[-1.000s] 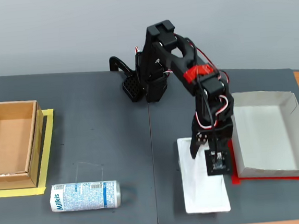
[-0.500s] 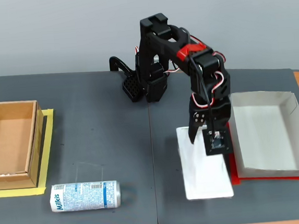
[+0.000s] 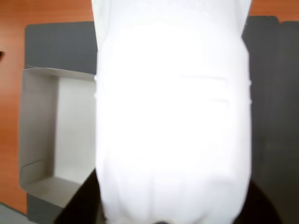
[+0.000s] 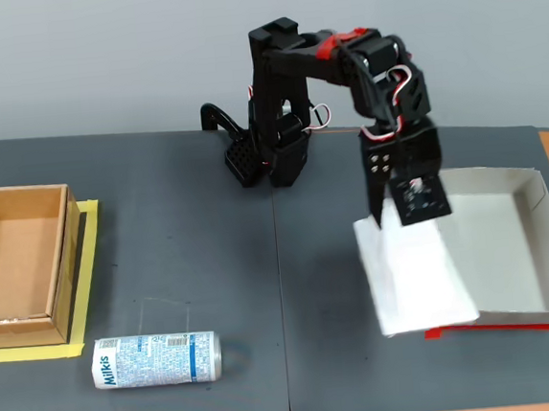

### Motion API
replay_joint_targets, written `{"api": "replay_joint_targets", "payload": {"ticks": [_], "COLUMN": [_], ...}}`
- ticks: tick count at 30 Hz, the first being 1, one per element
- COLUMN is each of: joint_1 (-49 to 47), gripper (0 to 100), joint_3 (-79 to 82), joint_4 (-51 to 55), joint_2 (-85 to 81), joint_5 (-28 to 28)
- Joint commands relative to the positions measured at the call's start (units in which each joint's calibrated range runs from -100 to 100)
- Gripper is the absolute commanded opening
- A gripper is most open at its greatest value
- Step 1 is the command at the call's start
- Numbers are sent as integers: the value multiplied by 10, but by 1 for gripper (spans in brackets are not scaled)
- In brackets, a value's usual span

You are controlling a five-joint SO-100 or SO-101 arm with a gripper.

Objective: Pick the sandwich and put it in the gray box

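Hanging from the black gripper [image 4: 402,215], the sandwich [image 4: 413,275] shows in the fixed view as a flat white package tilted down toward the camera, its upper end pinched between the closed fingers and its lower end reaching the near left corner of the gray box [image 4: 537,240]. Whether that lower end touches the box wall or hovers just above it cannot be told. The box sits on the right half of the dark mat [image 4: 213,269], a pale shallow tray with low walls and a red strip showing under its front edge. In the wrist view the sandwich [image 3: 173,121] fills most of the picture as a bright, overexposed white shape, with the open interior of the gray box [image 3: 39,130] visible to its left over the mat and the orange table [image 3: 11,93]. Well apart on the left of the fixed view stands a brown cardboard box [image 4: 21,271] on yellow tape [image 4: 87,280], and a Milkis can [image 4: 158,359] lies on its side in front of it
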Motion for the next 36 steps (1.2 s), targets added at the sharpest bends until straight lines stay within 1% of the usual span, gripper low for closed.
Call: {"api": "replay_joint_targets", "payload": {"ticks": [1,4,9,18,22,30,36], "joint_1": [-39,-81,-146,-188,-196,-213,-222], "gripper": [21,21,21,21,21,21,21], "joint_3": [-41,-48,-40,-54,-53,-54,-53], "joint_4": [-2,-6,-64,-120,-135,-203,-204], "joint_2": [-20,-19,-18,44,69,115,125], "joint_5": [-23,-48,-82,-123,-132,-136,-146]}}
